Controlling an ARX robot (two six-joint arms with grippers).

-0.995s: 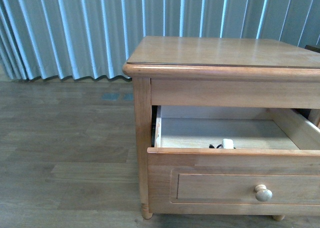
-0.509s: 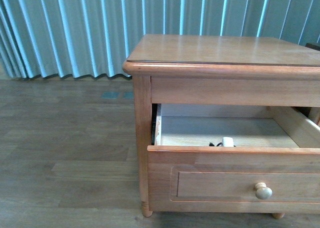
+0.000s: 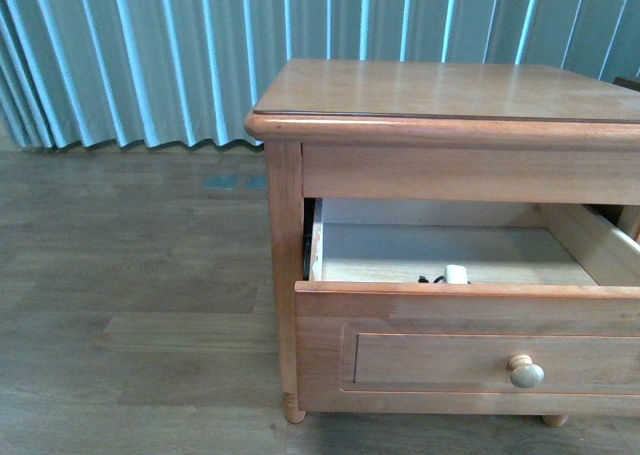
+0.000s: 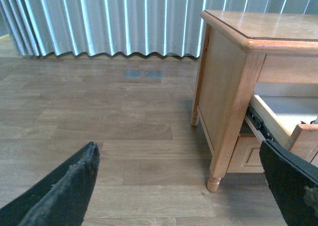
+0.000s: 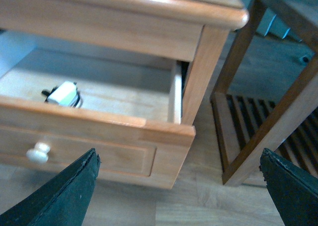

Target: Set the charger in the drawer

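Charger (image 3: 456,273) is inside the drawer (image 3: 400,320), lying on the pale bottom just behind the front panel. The drawer is pulled well out of the counter (image 3: 440,90).

Left end effector (image 4: 177,151): jaws wide apart, empty, over the floor (image 4: 124,131) off the counter's side. Right end effector (image 5: 179,156): jaws wide apart, empty, in front of the drawer's outer corner. Neither arm shows in the front view.

My read is that the placing is done. What remains, at most, is a shut and a retract.

Risks from here:
- A push on that outer corner instead of near the knob (image 5: 38,152) loads the drawer off-centre. It could rack on the slide (image 4: 259,125) and jam half shut.
- A hard shove would likely send the charger sliding towards the back. That's harmless unless the black cable (image 5: 46,92) unloops and rides up a side wall (I can't tell how tightly it's wound).
- The slatted frame (image 5: 258,112) stands just beside the counter on the right arm's side. A wide swing on the retract could clip its post.
- An open jaw could snag the knob or the front rim on a sloppy approach, tugging the drawer further out.
- The left arm has the counter's corner post close to one finger, so it should back off before rotating.
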